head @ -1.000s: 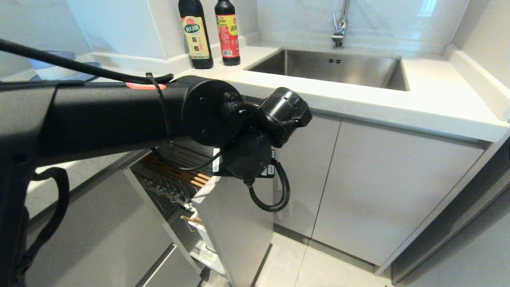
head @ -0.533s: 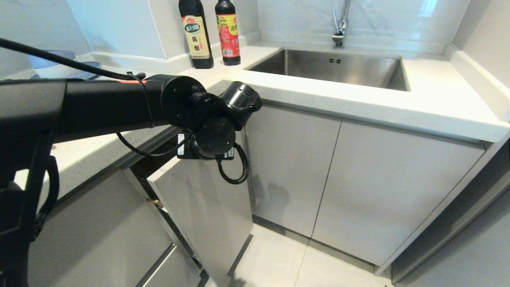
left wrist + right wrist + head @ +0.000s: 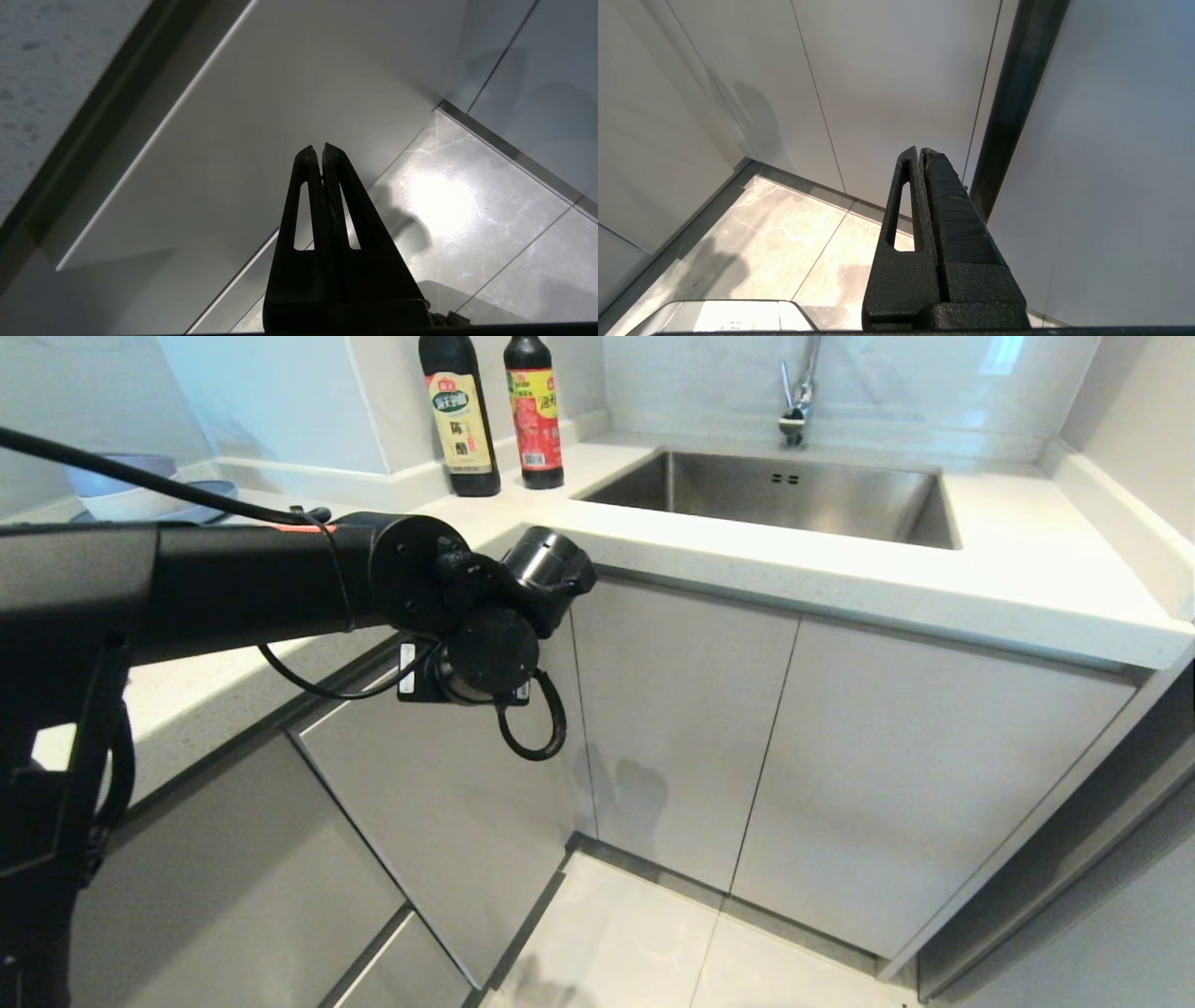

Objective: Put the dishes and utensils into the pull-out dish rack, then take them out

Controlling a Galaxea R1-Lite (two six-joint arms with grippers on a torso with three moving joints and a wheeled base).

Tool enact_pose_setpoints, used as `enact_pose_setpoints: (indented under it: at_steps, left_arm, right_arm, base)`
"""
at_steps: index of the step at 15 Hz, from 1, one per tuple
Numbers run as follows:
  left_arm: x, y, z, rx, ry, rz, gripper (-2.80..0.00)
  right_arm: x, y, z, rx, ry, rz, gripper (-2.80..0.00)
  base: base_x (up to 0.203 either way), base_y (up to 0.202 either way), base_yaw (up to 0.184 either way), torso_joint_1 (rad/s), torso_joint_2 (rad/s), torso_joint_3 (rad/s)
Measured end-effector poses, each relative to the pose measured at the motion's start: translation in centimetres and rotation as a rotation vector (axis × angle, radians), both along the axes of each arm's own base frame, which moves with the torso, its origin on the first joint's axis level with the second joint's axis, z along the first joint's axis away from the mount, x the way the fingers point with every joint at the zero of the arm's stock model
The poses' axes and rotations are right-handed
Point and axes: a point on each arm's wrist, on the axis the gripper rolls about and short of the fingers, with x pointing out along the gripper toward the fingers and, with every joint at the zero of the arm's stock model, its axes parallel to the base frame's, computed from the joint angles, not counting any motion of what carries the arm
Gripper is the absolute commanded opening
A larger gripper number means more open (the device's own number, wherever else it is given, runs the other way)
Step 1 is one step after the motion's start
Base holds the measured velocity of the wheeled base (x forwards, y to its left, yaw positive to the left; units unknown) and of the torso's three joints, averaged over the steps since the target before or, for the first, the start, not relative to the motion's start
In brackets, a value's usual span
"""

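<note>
Grey and flush with its neighbours, the narrow cabinet front of the pull-out dish rack [image 3: 439, 821] now sits shut in the run of doors under the bench [image 3: 840, 579]. A second ago it stood pulled out, with chrome wire, the bamboo strip and a wooden tip showing; half a second ago it was only ajar. None of the rack's contents can be seen now, and the pink dishes and utensils are in no view. By my judgement this closing marks a stage boundary: either loading is finished and the rack must be drawn out again for unloading, or the whole cycle is ending; these pictures cannot say which.

At ten o'clock of that front, by its top edge, the left end effector [image 3: 322, 151] has its fingers pressed together on nothing, pointing more level than down, toward the panel's face. Its arm spans the head view from nine o'clock. The right end effector [image 3: 920, 154], likewise closed and empty, hangs parked facing other cabinet doors. At twelve o'clock stand two sauce bottles [image 3: 495, 415] beside the sink [image 3: 766, 490].
</note>
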Motion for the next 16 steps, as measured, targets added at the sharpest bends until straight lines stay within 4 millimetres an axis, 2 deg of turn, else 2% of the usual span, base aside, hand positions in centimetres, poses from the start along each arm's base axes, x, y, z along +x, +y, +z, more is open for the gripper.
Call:
enact_pose_setpoints:
  at_steps: [4, 6, 8, 11, 13, 16]
  left_arm:
    - [-1.3, -1.2, 0.6, -0.024, -0.008, -0.05, -2.8]
    - [-2.4, -1.2, 2.2, -0.098, -0.022, -0.103, -2.8]
    - [-4.2, -0.4, 5.0, -0.22, -0.04, -0.184, -2.8]
    - [-8.7, 2.8, 10.8, -0.47, -0.074, -0.377, -2.8]
    - [-12.0, 5.9, 14.1, -0.609, -0.111, -0.502, -2.8]
    - [-17.1, 13.0, 17.4, -0.714, -0.207, -0.638, -2.8]
  right_arm:
    - [0.0, 0.0, 0.0, 0.0, 0.0, 0.0, -2.8]
    - [0.0, 0.0, 0.0, 0.0, 0.0, 0.0, -2.8]
    - [0.0, 0.0, 0.0, 0.0, 0.0, 0.0, -2.8]
    - [0.0, 0.0, 0.0, 0.0, 0.0, 0.0, -2.8]
    - [0.0, 0.0, 0.0, 0.0, 0.0, 0.0, -2.8]
    - [0.0, 0.0, 0.0, 0.0, 0.0, 0.0, -2.8]
  base:
    - [0.0, 0.0, 0.0, 0.0, 0.0, 0.0]
    - [0.0, 0.0, 0.0, 0.0, 0.0, 0.0]
    - [0.0, 0.0, 0.0, 0.0, 0.0, 0.0]
    - [0.0, 0.0, 0.0, 0.0, 0.0, 0.0]
    - [0.0, 0.0, 0.0, 0.0, 0.0, 0.0]
    - [0.0, 0.0, 0.0, 0.0, 0.0, 0.0]
